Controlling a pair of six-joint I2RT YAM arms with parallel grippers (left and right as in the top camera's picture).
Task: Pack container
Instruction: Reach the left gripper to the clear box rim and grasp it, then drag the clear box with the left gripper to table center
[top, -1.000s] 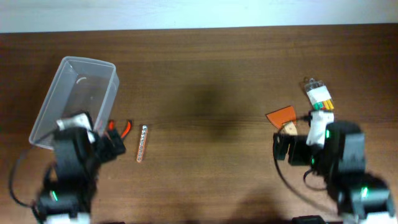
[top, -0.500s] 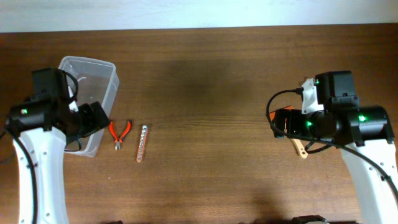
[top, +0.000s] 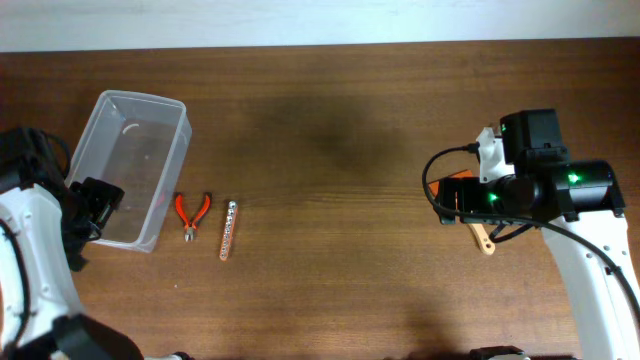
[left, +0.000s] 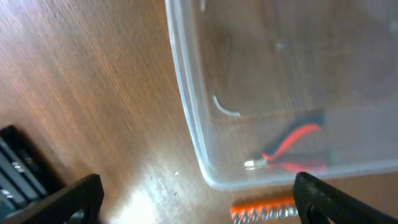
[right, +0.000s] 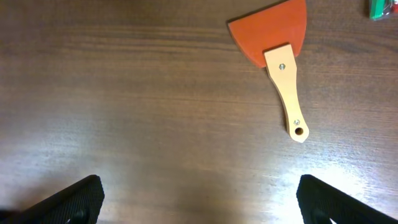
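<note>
The container (top: 140, 98) is a clear plastic tub at the left of the table, holding nothing that I can make out. Its near corner fills the left wrist view (left: 186, 118). My left gripper (top: 97, 203) is open and empty at the tub's near left edge, fingers wide apart over the table (left: 199, 205). My right gripper (top: 450, 205) is open and empty (right: 202, 205) over bare wood, just short of an orange-bladed scraper with a wooden handle (right: 283, 68). In the overhead view only the handle end (top: 485, 242) and a sliver of the blade show from under the arm.
Red-handled pliers (top: 192, 215) and an orange strip of bits (top: 228, 230) lie right of the tub; the left wrist view shows the pliers through the tub wall (left: 292, 146) and the strip (left: 261, 210). A green item (right: 378, 7) lies beyond the scraper.
Both arms were already reaching in from the front edge. In the last half second my left gripper swung left, off the tub's right side to its near left edge. The right arm barely shifted.
</note>
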